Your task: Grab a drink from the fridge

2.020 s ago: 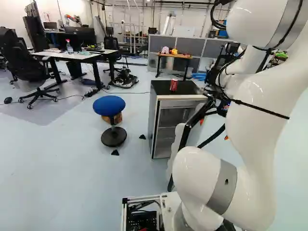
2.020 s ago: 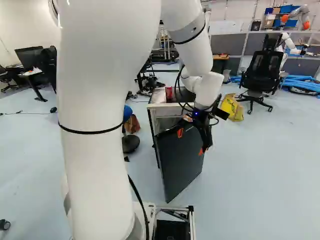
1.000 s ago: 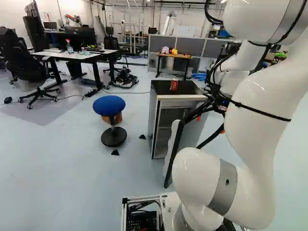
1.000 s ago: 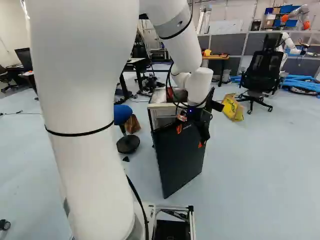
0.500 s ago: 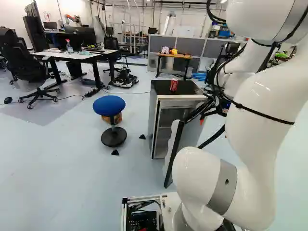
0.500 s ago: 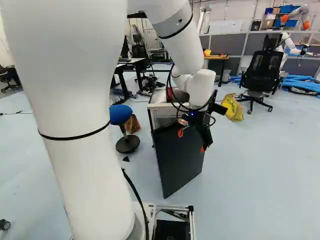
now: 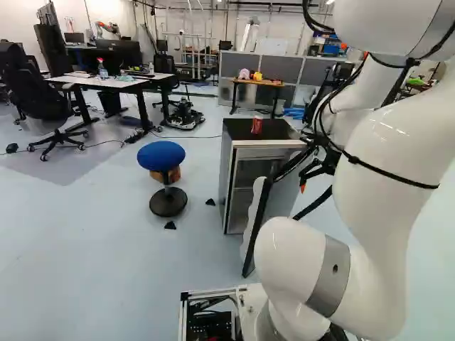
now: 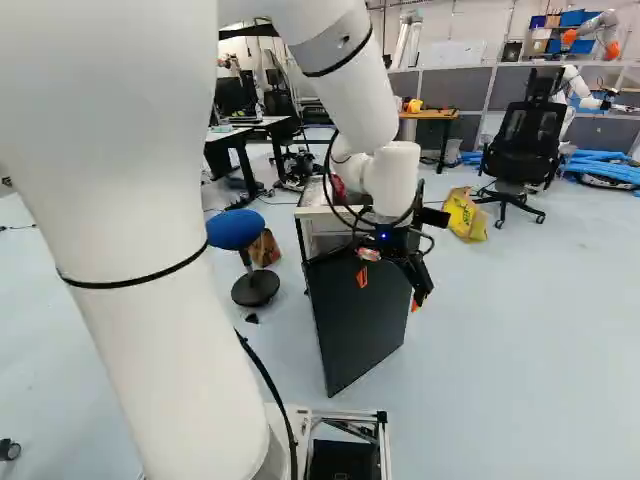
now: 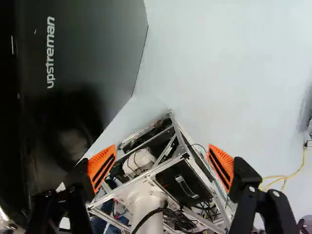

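On the black top (image 7: 280,130) of the fridge (image 7: 228,170), a red can (image 7: 257,125) stands upright, closer to the front edge than to the back one; in the right base view the arm's cable (image 8: 328,190) crosses in front of it. The fridge door (image 8: 350,335) is swung wide open, with its white inner side showing in the left base view and its dark outer face in the right one. Some of the inside shows too, but what it holds cannot be made out. Near the upper part of that outer face hangs the gripper (image 8: 388,289), well apart from the can, its two fingers spread wide and nothing clamped between their orange pads (image 9: 102,165). In the wrist view the door lies beside one finger, though whether they touch cannot be told, and the metal frame (image 9: 168,166) of the base shows beyond the gap between the fingers. A round blue stool (image 7: 161,155) stands beside the fridge in the left base view, a brown box (image 7: 175,174) just behind it. On the floor (image 8: 520,350), at the right of the right base view, are a yellow bag (image 8: 465,214) and a black office chair (image 8: 527,135), with another robot (image 8: 572,82) behind them.
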You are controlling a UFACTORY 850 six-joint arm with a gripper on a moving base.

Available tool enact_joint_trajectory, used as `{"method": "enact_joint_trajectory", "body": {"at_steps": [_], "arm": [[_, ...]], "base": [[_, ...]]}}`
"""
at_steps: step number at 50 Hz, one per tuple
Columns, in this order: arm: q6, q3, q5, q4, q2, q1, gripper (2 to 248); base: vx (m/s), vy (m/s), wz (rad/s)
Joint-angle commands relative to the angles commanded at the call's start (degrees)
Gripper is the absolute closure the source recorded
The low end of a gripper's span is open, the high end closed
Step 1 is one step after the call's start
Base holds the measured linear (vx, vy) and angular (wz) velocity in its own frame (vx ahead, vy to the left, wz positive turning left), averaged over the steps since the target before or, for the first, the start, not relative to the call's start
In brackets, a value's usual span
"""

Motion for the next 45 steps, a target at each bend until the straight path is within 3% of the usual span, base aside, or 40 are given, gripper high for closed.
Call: {"method": "enact_joint_trajectory", "body": {"at_steps": [17,45], "arm": [[0.0,2.6,3.7,-5.6,2.1,3.8,3],[0.0,4.4,11.3,-9.3,3.7,10.3,3]], "base": [[0.000,0.000,0.000],[0.000,0.000,0.000]]}}
